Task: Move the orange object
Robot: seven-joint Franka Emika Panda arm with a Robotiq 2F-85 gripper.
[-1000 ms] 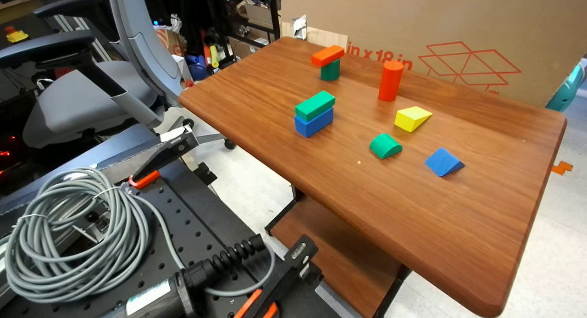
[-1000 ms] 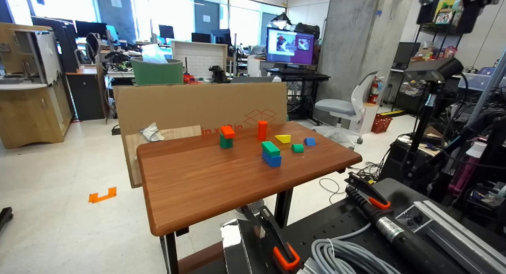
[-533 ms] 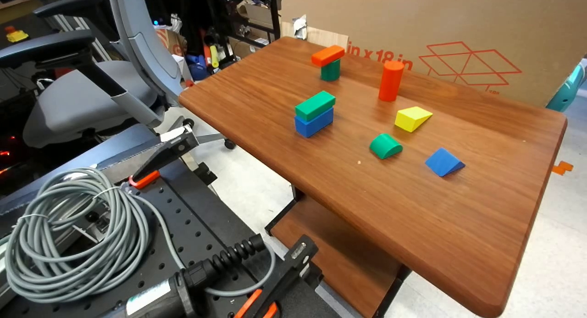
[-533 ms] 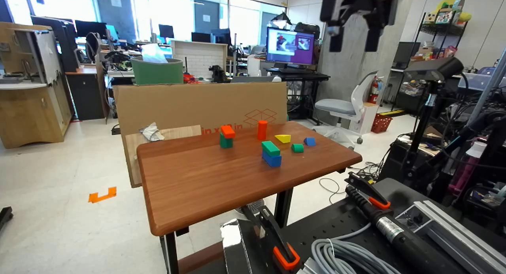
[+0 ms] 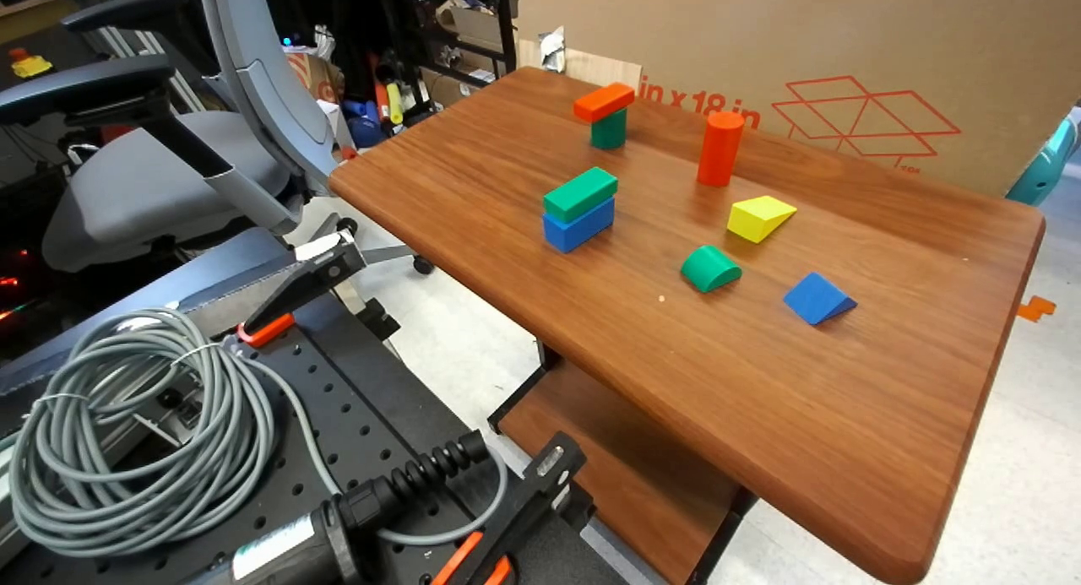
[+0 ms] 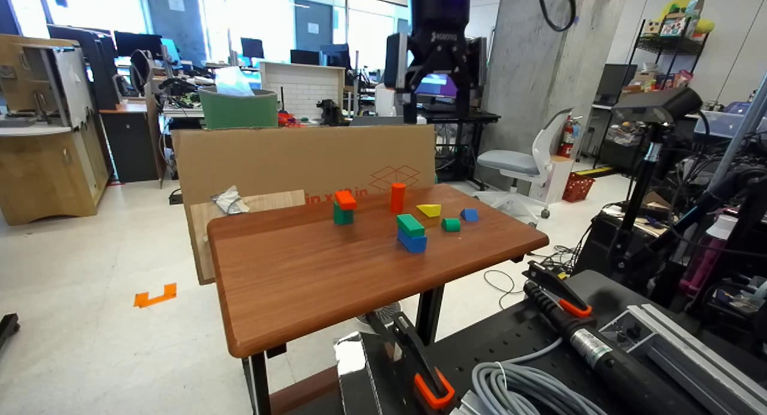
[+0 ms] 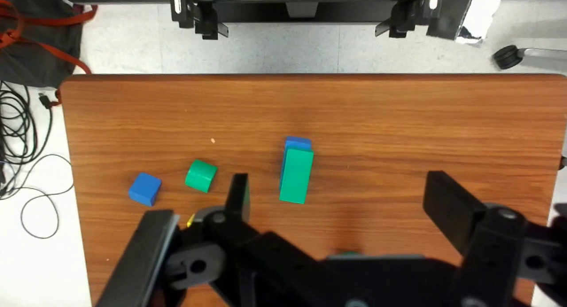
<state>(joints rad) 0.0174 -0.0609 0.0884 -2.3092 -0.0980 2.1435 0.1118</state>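
Orange block [image 5: 604, 102] lies flat atop a green block [image 5: 609, 131] on the wood-grained bench [image 5: 844, 416], by a cardboard panel [image 5: 642, 28], in an exterior view; grasp, lift and placing all appear left to do. In an exterior view, the pincer [image 6: 436, 111] hangs empty above, a concrete pillar [image 6: 527, 79] and office chair [image 6: 509, 159] behind. In the wrist view, its jaws gape wide over the bench, the orange block unseen.

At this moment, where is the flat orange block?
In both exterior views, the flat orange block lies on a green piece, left of the upright orange-red cylinder.
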